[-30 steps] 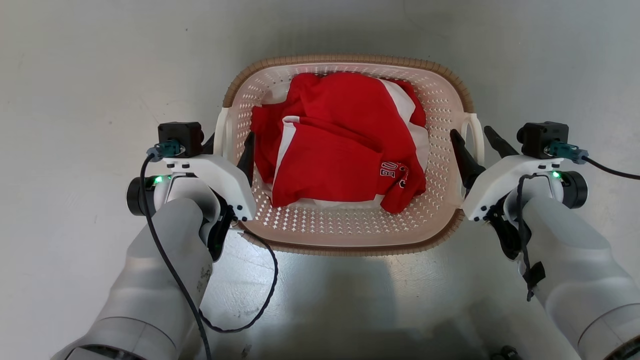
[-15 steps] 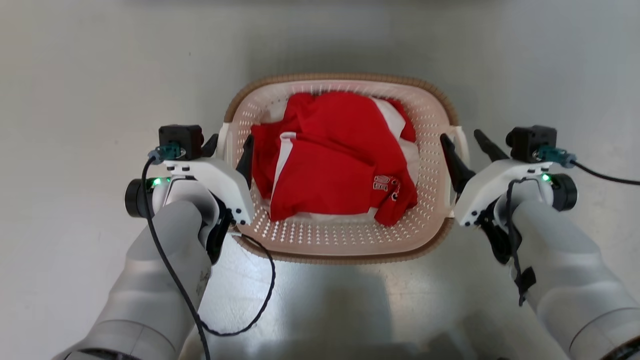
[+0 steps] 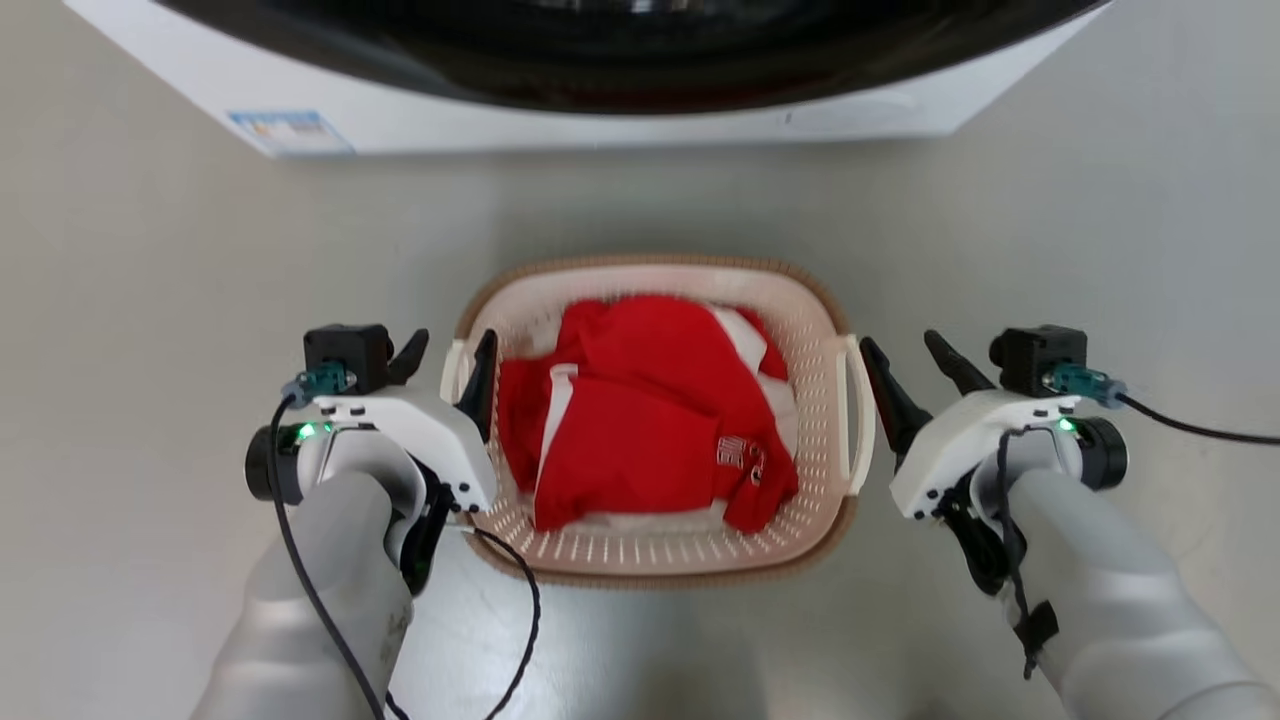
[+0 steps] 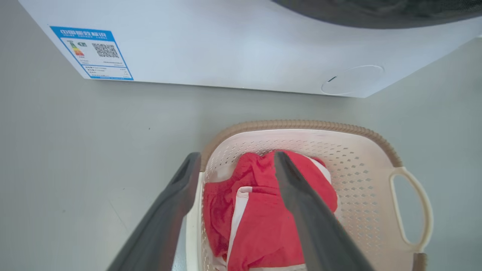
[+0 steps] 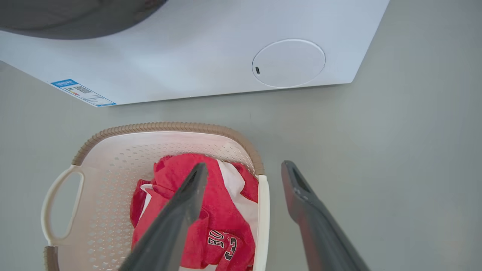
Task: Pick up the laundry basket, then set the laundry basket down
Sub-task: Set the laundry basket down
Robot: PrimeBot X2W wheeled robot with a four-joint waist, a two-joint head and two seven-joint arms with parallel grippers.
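1. Location. The laundry basket point(image 3: 650, 552) stands upright on the floor point(image 3: 150, 300), just in front of the washer point(image 3: 600, 110) and between the two arms. It is judged to be resting on the floor, not carried.
2. Left gripper point(image 3: 448, 352). The jaws are spread wide and grasp nothing. In the left wrist view the fingers point(image 4: 169, 218) straddle the line of the basket's left side, one outside the wall and one over the load. Contact cannot be confirmed.
3. Right gripper point(image 3: 912, 368). The jaws are spread wide and grasp nothing. In the head view it sits just beside the right handle point(image 3: 858, 415), apparently clear of it.
4. Handling, by judgement.
   - The basket is thin perforated plastic, so it is probably light and fairly stiff, though a wall may flex under a one-sided pull.
   - The load is soft cloth and adds little weight. It may shift if the basket tips.
   - The smooth handles may slip between narrow fingers.
5. Grasp points. Take the left handle point(image 3: 456, 380) and the right handle together, one gripper on each, and keep the rim level. Avoid pinching the brown rim or the cloth.
6. Count.
   - Baskets: one.
   - Handles: two.
   - Grippers: two, with two fingers each.
   - Washers: one, carrying one blue label point(image 3: 290, 130).
   - Clothing: one heap of red fabric point(image 3: 640, 450) with white parts. The number of garments cannot be told.
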